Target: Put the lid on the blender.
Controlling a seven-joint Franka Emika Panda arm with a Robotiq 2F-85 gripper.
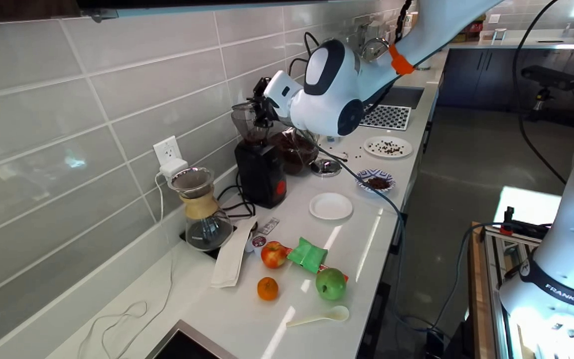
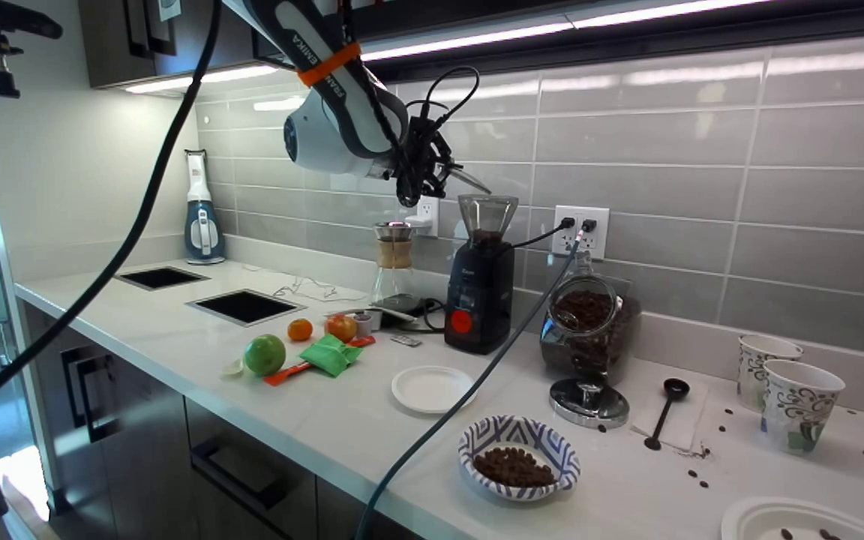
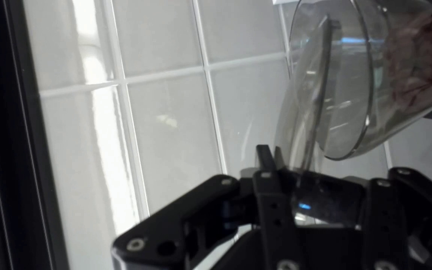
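A long white counter [image 1: 322,344] runs below a grey tiled wall [image 2: 642,150], with dark cabinets [image 2: 139,412] beneath and a shiny floor [image 1: 466,164] alongside. Over at the blender [image 2: 481,300], the jaws of the arm [image 1: 312,112] are pinching the lid [image 3: 311,99], tilted by the clear jar's [image 2: 487,217] mouth; I can't tell if they touch. FRANKA EMIKA reads plainly on a dark band [image 1: 568,293] round the arm's base [image 1: 561,239]; the blender's small lettering I can't make out.
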